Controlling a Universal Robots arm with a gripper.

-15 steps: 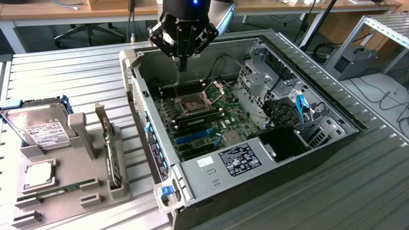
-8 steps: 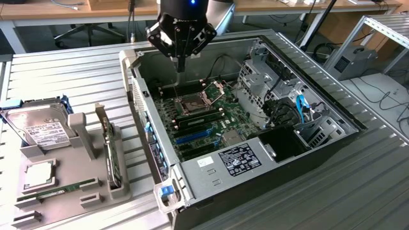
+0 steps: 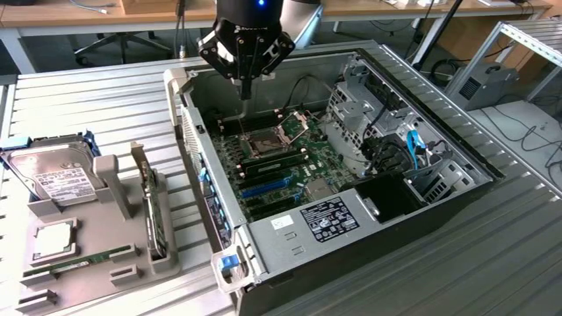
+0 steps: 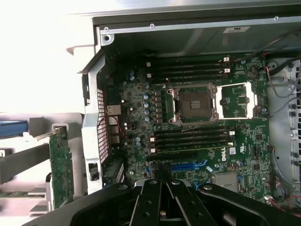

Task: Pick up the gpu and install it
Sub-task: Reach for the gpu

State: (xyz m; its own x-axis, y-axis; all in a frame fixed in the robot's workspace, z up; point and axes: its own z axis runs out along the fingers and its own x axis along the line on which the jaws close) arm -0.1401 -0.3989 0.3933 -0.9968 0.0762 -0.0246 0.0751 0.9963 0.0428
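The gpu (image 3: 154, 212) stands on edge in a slot of the grey holder (image 3: 105, 197), to the exterior view's left of the open computer case (image 3: 220, 217). In the wrist view the gpu (image 4: 61, 165) shows its green circuit side just outside the case wall. My gripper (image 3: 246, 91) hangs above the far end of the motherboard (image 3: 290, 158), inside the case opening and well apart from the gpu. Its fingers (image 4: 153, 188) are shut together with nothing between them, over the memory slots (image 4: 188, 166).
The grey holder also carries a silver hard drive (image 3: 54, 175), a processor chip (image 3: 54, 239) and a green RAM stick (image 3: 77, 264). Inside the case are the open processor socket (image 3: 263, 145), a drive cage (image 3: 360, 112) and the labelled power supply (image 3: 323, 221). Ribbed metal table all around.
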